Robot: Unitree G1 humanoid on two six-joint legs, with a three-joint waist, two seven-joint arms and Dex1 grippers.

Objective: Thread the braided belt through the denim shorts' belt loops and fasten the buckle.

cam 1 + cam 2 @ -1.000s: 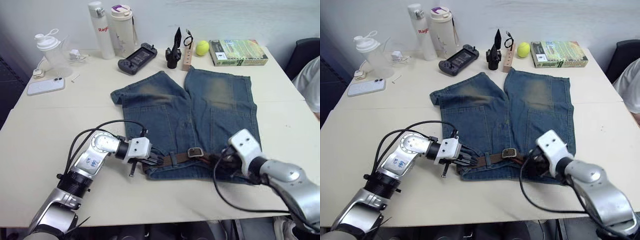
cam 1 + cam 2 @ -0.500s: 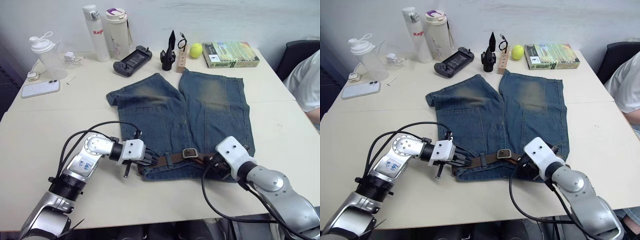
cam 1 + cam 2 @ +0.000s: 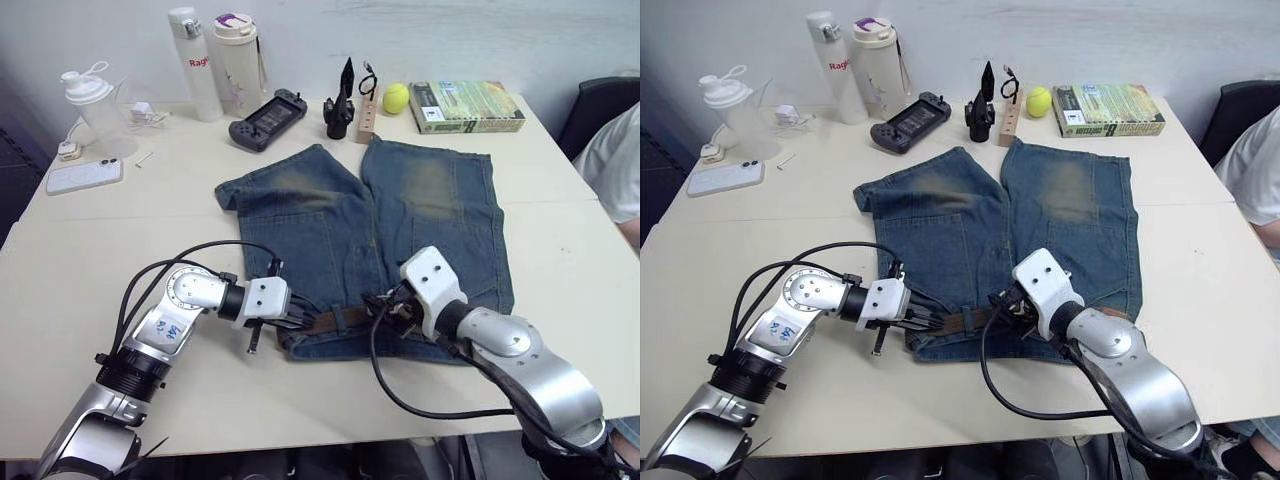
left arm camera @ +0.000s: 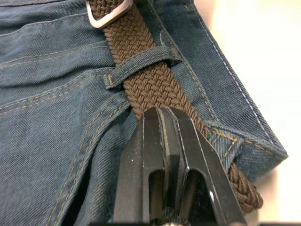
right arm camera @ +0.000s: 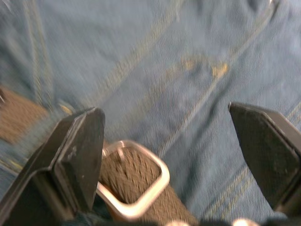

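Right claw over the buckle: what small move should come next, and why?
Probably lower and close the right claw on the buckle: its fingers stand wide open with the buckle just inside one of them, while the left claw is shut on the braided belt past a belt loop.

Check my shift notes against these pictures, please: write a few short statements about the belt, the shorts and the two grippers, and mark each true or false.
1. The left gripper is shut on the dark-brown woven braided belt. True.
2. The belt passes under a narrow blue denim belt loop ahead of the left gripper. True.
3. The right gripper is clamped shut on the silver rectangular metal buckle. False: its fingers stand wide apart, with the buckle low between them, near one finger.
4. The faded blue denim shorts hang off the table edge. False: they lie flat on the table.
5. A yellow tennis ball rests on the shorts. False: it sits on the table beyond them.
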